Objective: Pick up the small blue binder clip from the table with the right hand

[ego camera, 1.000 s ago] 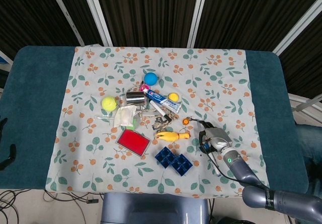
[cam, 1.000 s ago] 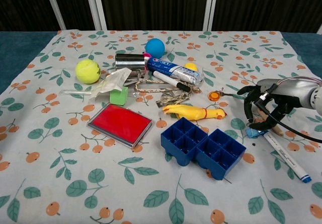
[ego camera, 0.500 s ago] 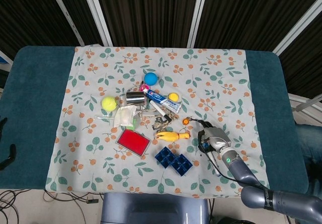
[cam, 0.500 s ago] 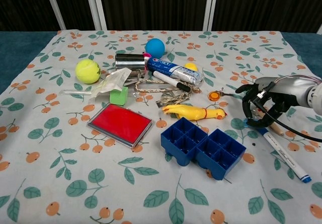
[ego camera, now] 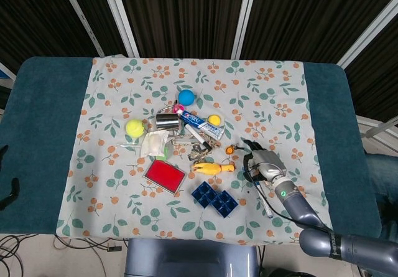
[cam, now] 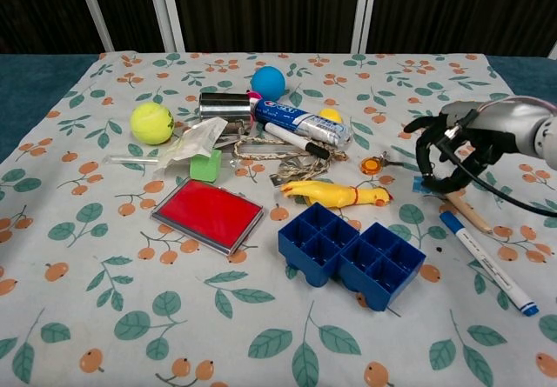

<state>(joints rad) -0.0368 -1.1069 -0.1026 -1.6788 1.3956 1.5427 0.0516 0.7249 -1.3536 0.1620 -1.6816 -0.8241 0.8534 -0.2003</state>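
The robot's right hand [cam: 457, 143], at the right of the chest view, curls its fingers [cam: 426, 156] down around the small blue binder clip [cam: 424, 184]. The clip shows as a blue speck at the fingertips, apparently pinched and clear of the cloth, though it is too small to be sure of the lift. It sits right of centre, above and to the right of the blue compartment tray [cam: 352, 254] and just right of the yellow rubber chicken [cam: 335, 195].

The clip is likely light, stiff and springy, with smooth metal faces that could slip or twist in a fingertip pinch. The flat sides of its body look the safest place to hold, with a firm, even squeeze. A blue-capped marker [cam: 487, 263] lies just below the hand, near enough to be nudged.

The surface is teal [ego camera: 37, 134], overlaid with a floral cloth [cam: 130, 317] whose soft wrinkles could snag a low fingertip. Dark vertical panels with pale frames [ego camera: 186, 15] close off the room behind.

A dark shape [ego camera: 7, 190] at the left edge of the head view may be the left hand. How its fingers are set cannot be told.
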